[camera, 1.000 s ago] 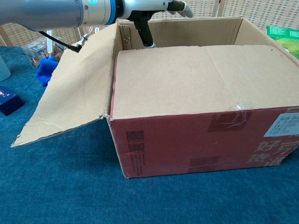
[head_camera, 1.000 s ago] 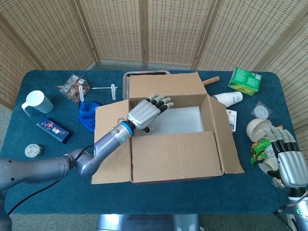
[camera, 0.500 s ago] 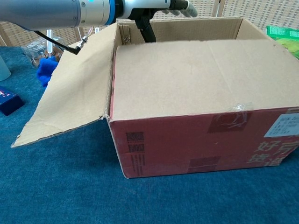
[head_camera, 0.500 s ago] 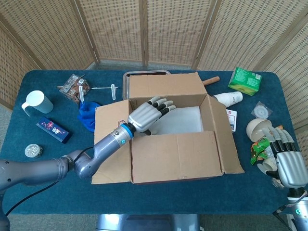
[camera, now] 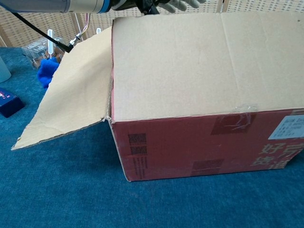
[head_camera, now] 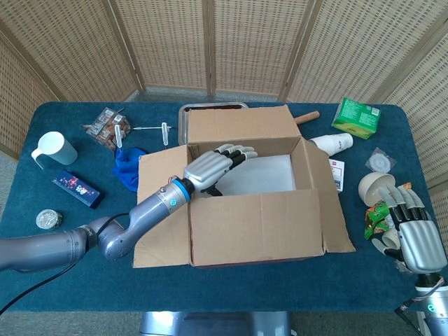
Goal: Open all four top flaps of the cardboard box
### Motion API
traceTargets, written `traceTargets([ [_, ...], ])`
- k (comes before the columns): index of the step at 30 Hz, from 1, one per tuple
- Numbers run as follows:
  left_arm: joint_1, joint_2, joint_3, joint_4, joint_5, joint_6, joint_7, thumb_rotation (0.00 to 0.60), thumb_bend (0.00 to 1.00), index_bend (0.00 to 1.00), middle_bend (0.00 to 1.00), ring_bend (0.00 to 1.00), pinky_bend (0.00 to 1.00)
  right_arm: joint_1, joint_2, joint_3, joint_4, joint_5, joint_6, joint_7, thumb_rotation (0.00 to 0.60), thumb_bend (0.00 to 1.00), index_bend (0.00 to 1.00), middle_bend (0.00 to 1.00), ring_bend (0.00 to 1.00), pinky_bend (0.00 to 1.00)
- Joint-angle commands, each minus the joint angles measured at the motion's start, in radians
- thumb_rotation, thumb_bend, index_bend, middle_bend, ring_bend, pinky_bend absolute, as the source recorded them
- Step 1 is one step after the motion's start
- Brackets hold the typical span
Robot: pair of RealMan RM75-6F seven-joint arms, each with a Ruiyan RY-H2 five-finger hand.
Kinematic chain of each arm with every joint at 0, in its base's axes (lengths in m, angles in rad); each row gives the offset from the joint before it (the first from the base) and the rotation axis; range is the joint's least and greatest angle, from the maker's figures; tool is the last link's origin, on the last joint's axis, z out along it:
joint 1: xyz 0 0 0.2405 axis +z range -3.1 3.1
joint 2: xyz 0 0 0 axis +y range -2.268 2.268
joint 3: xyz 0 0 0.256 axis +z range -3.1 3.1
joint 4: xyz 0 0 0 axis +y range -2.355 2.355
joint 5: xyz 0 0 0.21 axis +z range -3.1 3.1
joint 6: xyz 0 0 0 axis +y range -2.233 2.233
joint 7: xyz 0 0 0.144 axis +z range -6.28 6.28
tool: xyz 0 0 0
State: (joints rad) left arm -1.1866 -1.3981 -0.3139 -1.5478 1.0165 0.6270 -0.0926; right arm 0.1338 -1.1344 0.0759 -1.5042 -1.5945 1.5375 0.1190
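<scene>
Box: the cardboard box [head_camera: 259, 203] sits in the middle of the blue table [head_camera: 70, 280], directly under the left hand and well off to the left of the right hand.
Left hand: the left hand [head_camera: 208, 169] hovers over the box's open top at its near-left corner, fingers stretched out and slightly apart, pointing across the opening; it holds nothing that I can see. Whether its underside touches the near flap's edge cannot be told.
Right hand: the right hand [head_camera: 410, 236] hovers at the table's right edge, fingers apart, empty, beside a green packet [head_camera: 379, 213].
Flaps: the left flap [head_camera: 162, 210] lies folded out and down, below and behind the left hand's wrist. The far flap [head_camera: 241, 123] leans back beyond the fingertips. The right flap [head_camera: 329, 203] is splayed outward. The near flap [camera: 199, 61] slants inward over the opening, only partly raised, just under the left hand, seemingly the last to fold down.
Feel: thin corrugated card, so light and stiff along the panel but bending freely at the crease; a flap likely springs back a little if let go early.
Surface: dry card is not slippery, yet smooth fingers may slide along a flat face.
Where to hold: the near flap's free top edge, toward its middle; pushing outward from the inside face should fold it evenly.
Risk: the box has a flat white thing inside and may skid or tip toward the robot under a hard push.
</scene>
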Motion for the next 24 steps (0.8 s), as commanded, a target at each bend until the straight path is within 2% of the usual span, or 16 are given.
traceTargets([
  [1, 0.016, 0.016, -0.035, -0.03, 0.024, -0.031, -0.082, 0.6, 0.02, 0.0, 0.0, 0.0, 0.07, 0.0, 0.001, 0.0, 0.0, 0.0, 0.001, 0.002, 0.6, 0.0, 0.0, 0.02, 0.0, 0.0],
  [9, 0.038, 0.048, -0.079, -0.077, 0.084, -0.085, -0.23, 0.6, 0.02, 0.0, 0.0, 0.0, 0.09, 0.0, 0.002, -0.001, 0.0, -0.001, 0.002, 0.005, 0.6, 0.0, 0.0, 0.02, 0.0, 0.0],
  [24, 0.067, 0.118, -0.124, -0.152, 0.182, -0.216, -0.465, 0.6, 0.02, 0.0, 0.0, 0.0, 0.11, 0.001, -0.001, -0.003, -0.001, -0.004, 0.0, -0.006, 0.6, 0.0, 0.0, 0.02, 0.0, 0.0],
])
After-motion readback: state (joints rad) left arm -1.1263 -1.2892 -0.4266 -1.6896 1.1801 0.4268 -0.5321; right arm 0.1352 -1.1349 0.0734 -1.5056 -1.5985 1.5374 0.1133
